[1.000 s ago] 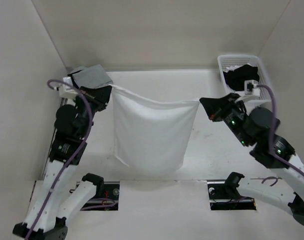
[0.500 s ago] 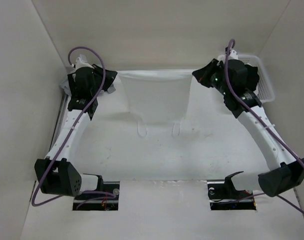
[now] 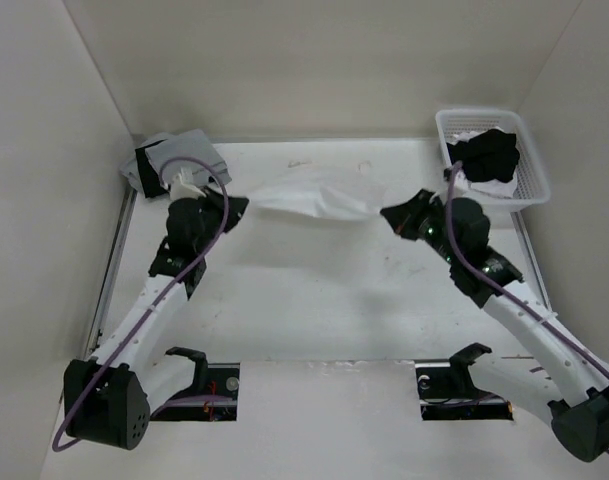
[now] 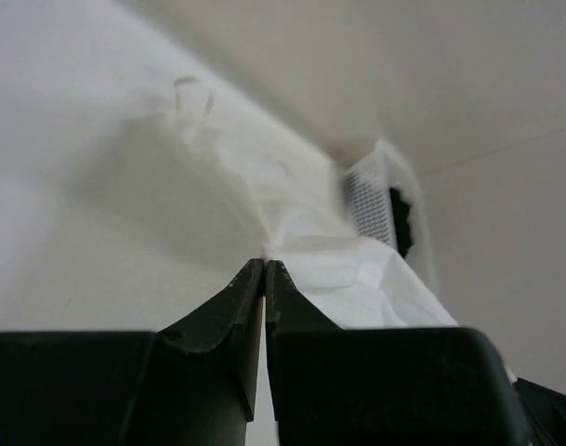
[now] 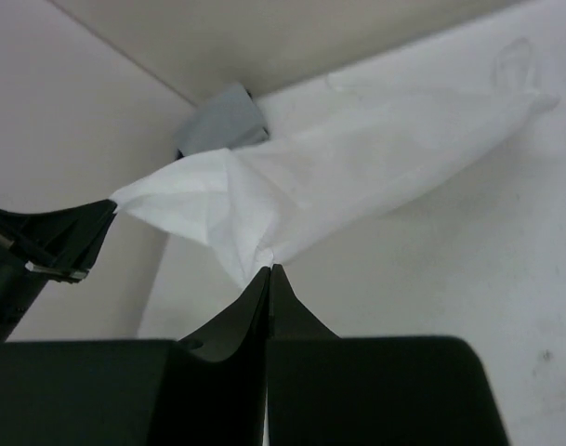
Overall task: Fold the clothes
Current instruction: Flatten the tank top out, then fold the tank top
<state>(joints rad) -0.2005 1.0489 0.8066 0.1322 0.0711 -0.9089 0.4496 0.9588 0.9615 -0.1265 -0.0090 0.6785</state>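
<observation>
Camisole top (image 3: 314, 198), white and thin, is stretched as a narrow, bunched band over the table (image 3: 314, 310), well to the left of the basket (image 3: 474, 112) and about level with the basket's near rim. A second ago it was hung as one broad sheet. Half a second ago it had been carried out level with the basket's far rim and shown spread, both straps in sight. Since then its held edge has been drawn back and the fabric gathered. It is judged that the cloth is being swung out to be laid flat, or its edge brought over for a first fold. Which of these cannot be told, and no crease is seen set.

Both arms have been pulled in from full reach. The left gripper (image 3: 239, 205) is seen pinched together on one end of the band, farthest from the basket. The right gripper (image 3: 389, 213) is pressed together on the other end, just left of the basket's near corner.

Inside the basket a black garment (image 3: 489, 155) is left untouched. A grey garment (image 3: 179, 155) lies far across from the basket, level with its middle.

Both straps are made out beyond the band, about level with the basket's middle.
</observation>
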